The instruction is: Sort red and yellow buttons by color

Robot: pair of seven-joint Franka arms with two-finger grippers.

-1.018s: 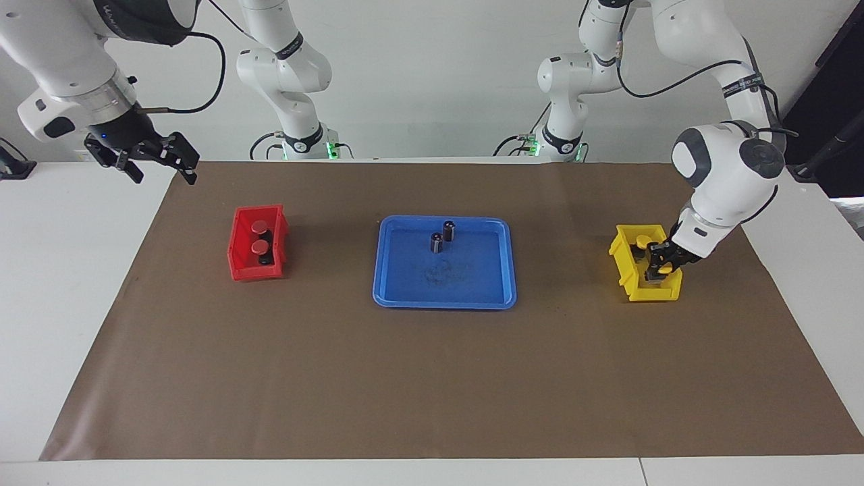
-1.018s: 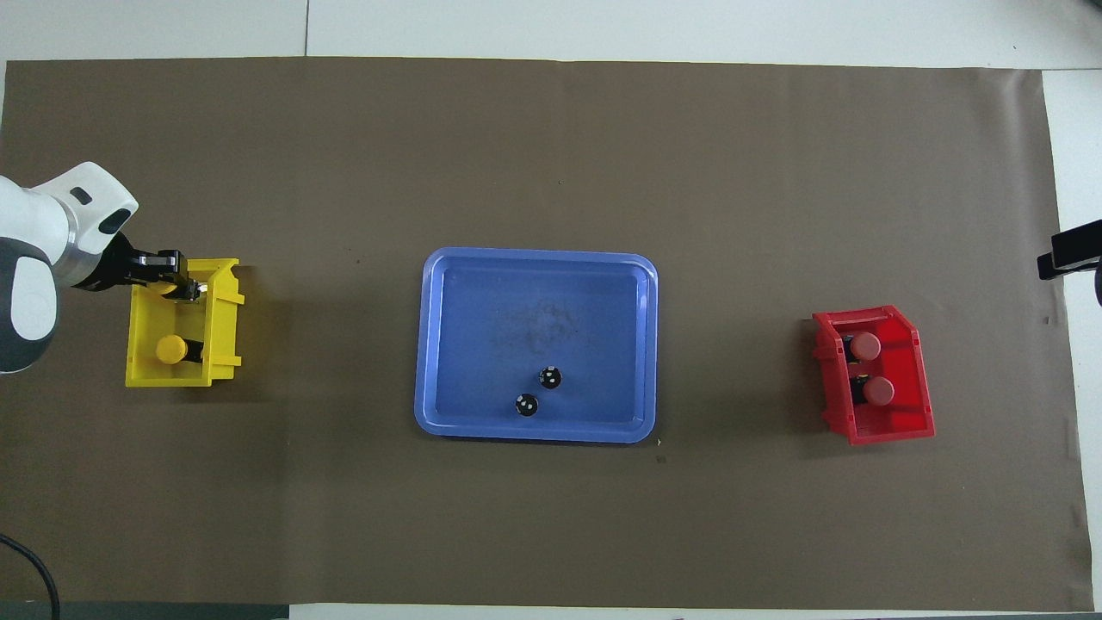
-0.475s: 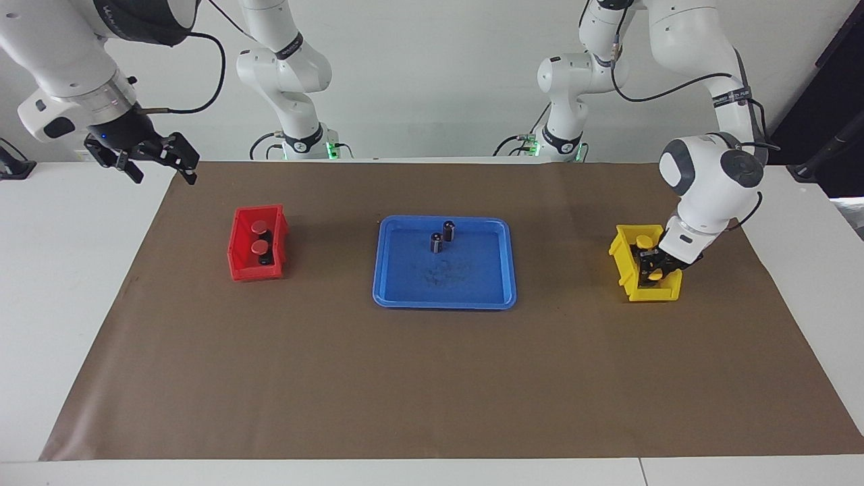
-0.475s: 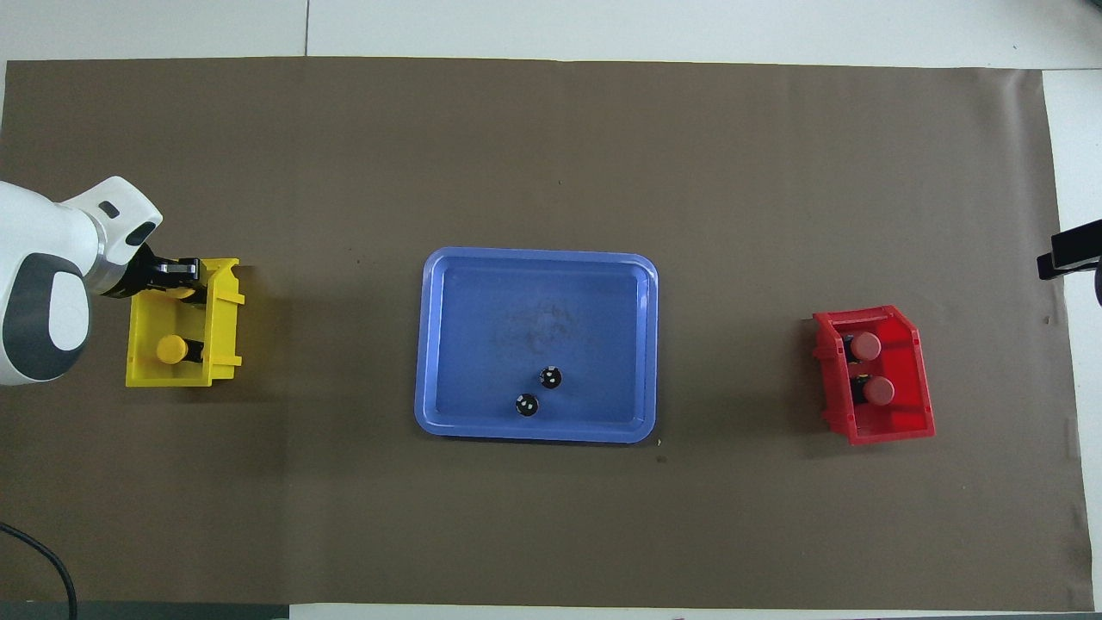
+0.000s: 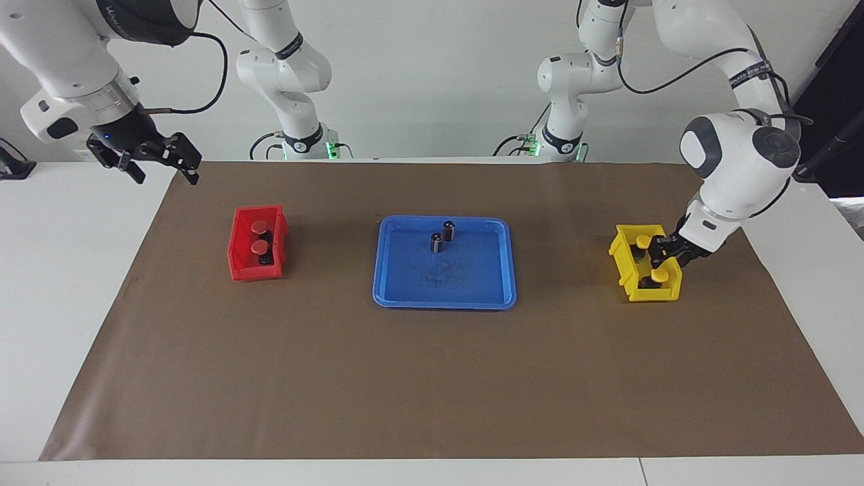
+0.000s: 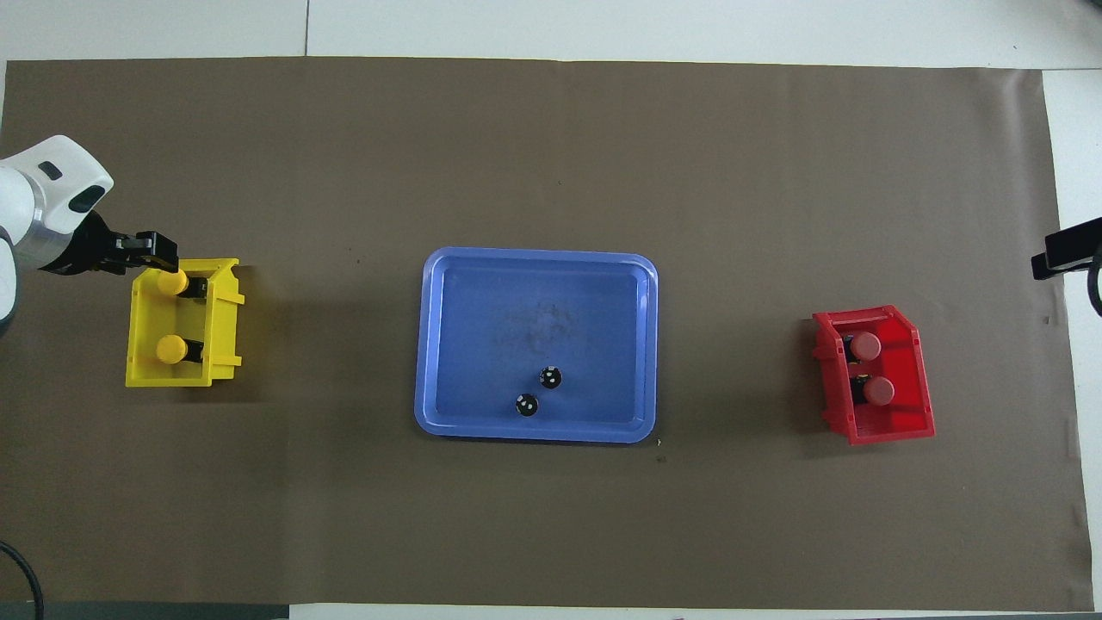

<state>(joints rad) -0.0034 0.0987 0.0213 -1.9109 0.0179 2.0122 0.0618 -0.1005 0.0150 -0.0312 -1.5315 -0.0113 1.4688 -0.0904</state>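
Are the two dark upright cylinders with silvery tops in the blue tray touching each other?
Apart. In the overhead view, blue plastic tray floor shows between the dark upright cylinder nearer the robots and the other cylinder.

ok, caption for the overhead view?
Two yellow push-buttons in yellow plastic bin, two red push-buttons in red plastic bin; left hand at yellow bin's rim.

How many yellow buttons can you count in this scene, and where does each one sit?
2. Both lie in the yellow bin at the left arm's end of the table: one yellow button nearer the robots, the other yellow button farther, just under the left end effector. None seems hidden.
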